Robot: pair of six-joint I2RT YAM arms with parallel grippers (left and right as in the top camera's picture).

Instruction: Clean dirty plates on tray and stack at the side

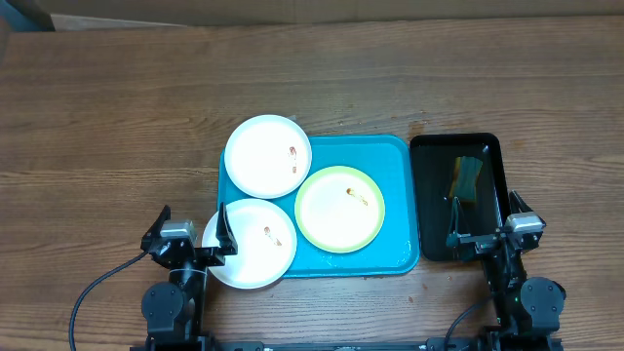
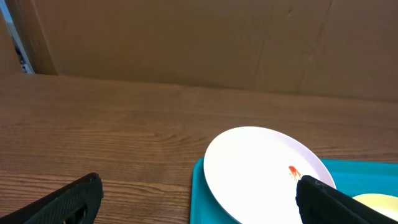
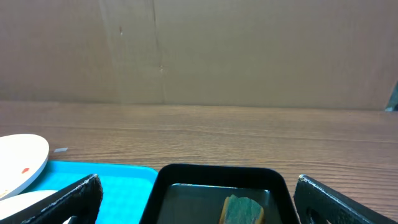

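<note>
Both claws are spread wide and grip nothing: left gripper point(image 1: 193, 226) at lower left of the overhead frame, right gripper point(image 1: 485, 219) at lower right above the black tray point(image 1: 429, 156) holding a sponge point(image 1: 468, 178). Turquoise tray point(image 1: 398, 156) lies at centre. Upper white plate point(image 1: 268, 156) overhangs its back rim, lower white plate point(image 1: 251, 244) its left rim; yellow-green plate point(image 1: 339, 208) lies inside it. All three show small reddish smears.

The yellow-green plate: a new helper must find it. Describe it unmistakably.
Start at the big turquoise tray. The yellow-green plate lies fully inside it, at the right. It alone is coloured; the far white plate and near white plate overhang the tray's rim.
</note>
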